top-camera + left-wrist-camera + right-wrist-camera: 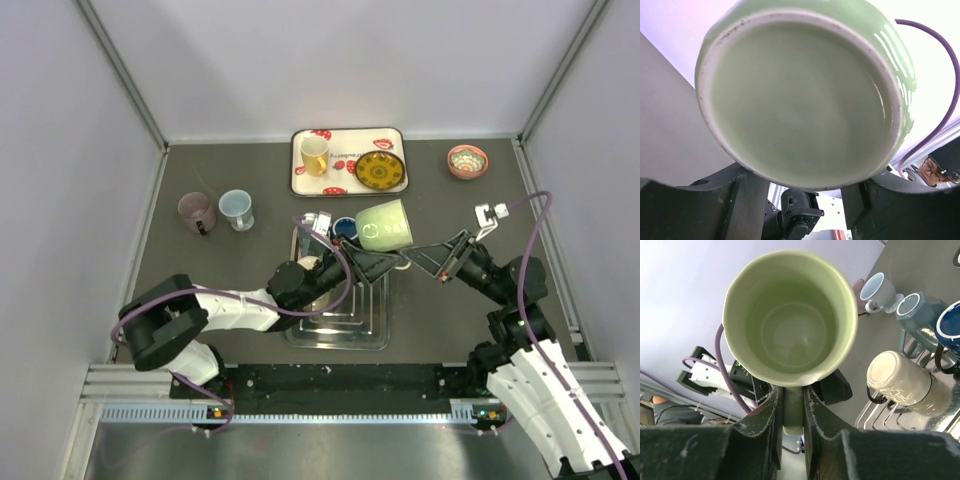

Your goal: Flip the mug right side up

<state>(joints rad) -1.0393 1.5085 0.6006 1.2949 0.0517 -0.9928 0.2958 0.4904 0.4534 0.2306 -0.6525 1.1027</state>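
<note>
The light green mug (385, 225) hangs in the air above the drying rack, tipped on its side. My left gripper (375, 258) has a finger on each side of the mug's base, which fills the left wrist view (800, 95); the fingers have not yet closed on it. My right gripper (410, 250) is shut on the mug's handle (794, 405). The mug's open mouth (790, 325) faces the right wrist camera and is empty inside.
A wire drying rack (340, 325) below holds an upside-down cream mug (897, 377) and two blue mugs (917, 315). A tray (345, 185) with a yellow mug and a plate stands behind. A pink bowl (467, 160) sits back right. Purple (197, 212) and pale blue (237, 208) mugs stand at the left.
</note>
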